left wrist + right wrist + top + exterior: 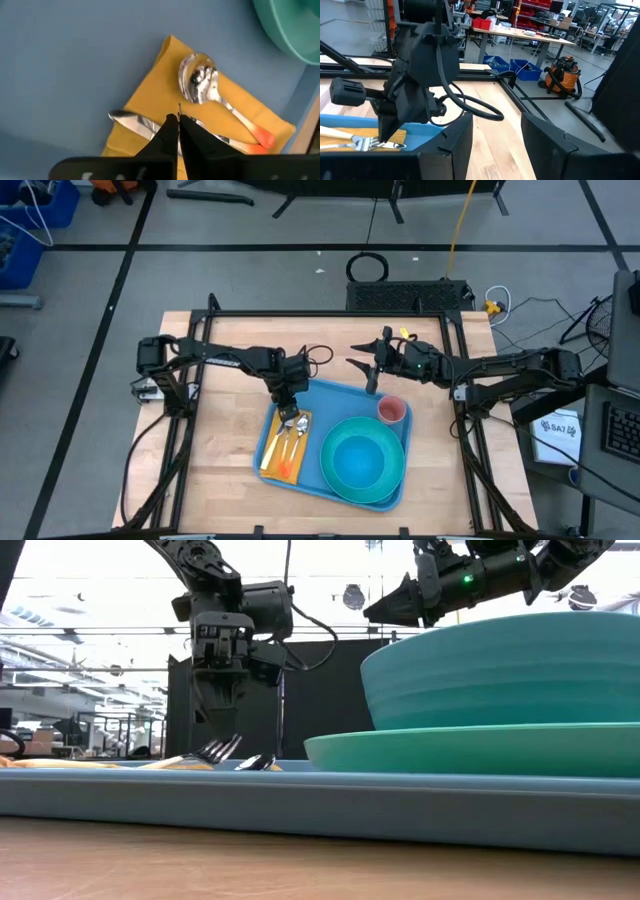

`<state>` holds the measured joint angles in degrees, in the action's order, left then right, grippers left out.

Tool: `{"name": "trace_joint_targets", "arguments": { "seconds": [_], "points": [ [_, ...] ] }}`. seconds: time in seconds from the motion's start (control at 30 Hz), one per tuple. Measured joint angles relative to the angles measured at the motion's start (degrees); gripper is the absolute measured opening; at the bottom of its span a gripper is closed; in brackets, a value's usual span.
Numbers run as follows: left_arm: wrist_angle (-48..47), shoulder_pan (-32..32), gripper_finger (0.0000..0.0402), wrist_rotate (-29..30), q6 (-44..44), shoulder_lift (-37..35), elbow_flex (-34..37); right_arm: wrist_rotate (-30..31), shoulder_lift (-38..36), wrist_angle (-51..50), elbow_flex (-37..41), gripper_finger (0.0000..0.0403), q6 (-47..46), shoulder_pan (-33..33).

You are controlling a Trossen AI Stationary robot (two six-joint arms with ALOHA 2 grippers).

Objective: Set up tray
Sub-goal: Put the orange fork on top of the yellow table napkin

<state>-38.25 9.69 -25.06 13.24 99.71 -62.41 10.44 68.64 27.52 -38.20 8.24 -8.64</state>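
Overhead arrangement: we see the large flat blue plastic rectangular tray (335,442) centred on the wooden table (220,460). At its nine o'clock edge, the left gripper (291,417), fingers closed on the head of a steel fork, hovers over the folded yellow-orange napkin (150,92) bearing a steel spoon (200,82). At twelve o'clock, the right gripper (371,370) hangs parted and empty.
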Motion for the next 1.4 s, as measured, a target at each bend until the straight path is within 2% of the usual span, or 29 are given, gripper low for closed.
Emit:
{"name": "trace_joint_targets", "arguments": {
  "seconds": [0.37, 0.57, 0.7, 0.87, 1.4],
  "points": [
    [5.62, -0.13, 0.0074, -0.23, 0.82, 0.01, 0.02, 0.00, -0.02, -0.19, 0.00, 0.0163, 0.36, 0.00],
    [2.90, 0.42, 0.0101, 0.67, 0.68, -0.88, 0.02, 0.00, -0.02, -0.82, 0.00, 0.0164, 0.38, 0.00],
    [1.52, 0.42, 0.0101, 4.28, 0.54, -3.09, 0.00, 0.00, -0.02, -0.80, 0.00, 0.0163, 0.38, 0.00],
    [4.43, -0.43, 0.0102, 4.41, 1.14, -4.31, -0.02, 0.00, 0.00, -0.63, 0.00, 0.0160, 0.38, 0.00],
    [7.38, -1.64, 0.0102, 7.11, 0.80, -0.81, -0.04, 0.00, -0.02, -0.56, 0.02, 0.0161, 0.38, 0.00]
  ]
}}
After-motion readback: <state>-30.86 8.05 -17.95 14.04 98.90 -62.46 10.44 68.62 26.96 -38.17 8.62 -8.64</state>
